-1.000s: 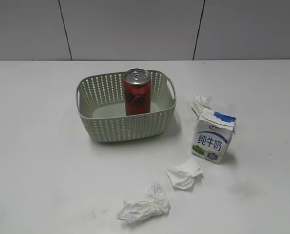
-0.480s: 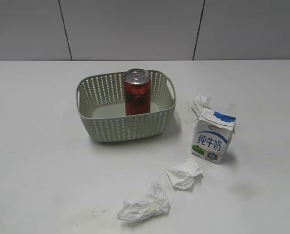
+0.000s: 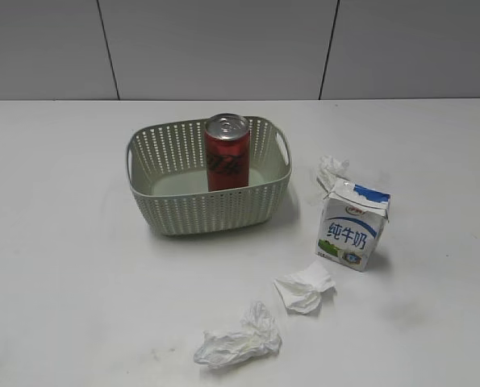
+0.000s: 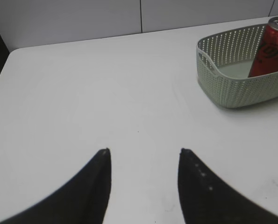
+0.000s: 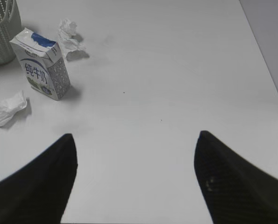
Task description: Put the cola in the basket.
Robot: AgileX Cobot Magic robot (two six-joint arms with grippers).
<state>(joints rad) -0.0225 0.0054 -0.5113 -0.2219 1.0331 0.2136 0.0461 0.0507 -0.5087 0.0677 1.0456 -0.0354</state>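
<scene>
While neither arm shows in the exterior view, both wrist views show their grippers. Left gripper (image 4: 143, 151): jaws parted w/ bare table between the tips, holding nothing, hovering over the left part of the white table (image 3: 70, 266). Right gripper (image 5: 136, 137): jaws spread wide, empty, over the right part of the table, near the right edge.

Cola can (image 3: 227, 151): upright inside the basket (image 3: 215, 211), silver pull-tab top up, standing toward the front wall, approx. centred left-to-right. Can top rises above the basket rim. Left wrist view shows the same can (image 4: 271, 46) in the basket (image 4: 232, 86), well apart from the left gripper.

Basket: pale grey-green, perforated sides, set toward the back-centre of the table.

Milk carton (image 3: 352, 224): white-and-blue, upright, top closed, to the right of the basket and apart from it. Right wrist view shows it (image 5: 41, 70) well ahead-left of the right gripper.

Crumpled tissues, 3 pcs: one (image 3: 331, 171) just behind the carton; one (image 3: 304, 288) in front of the carton; one (image 3: 238, 340) near the front edge, approx. centre.
</scene>
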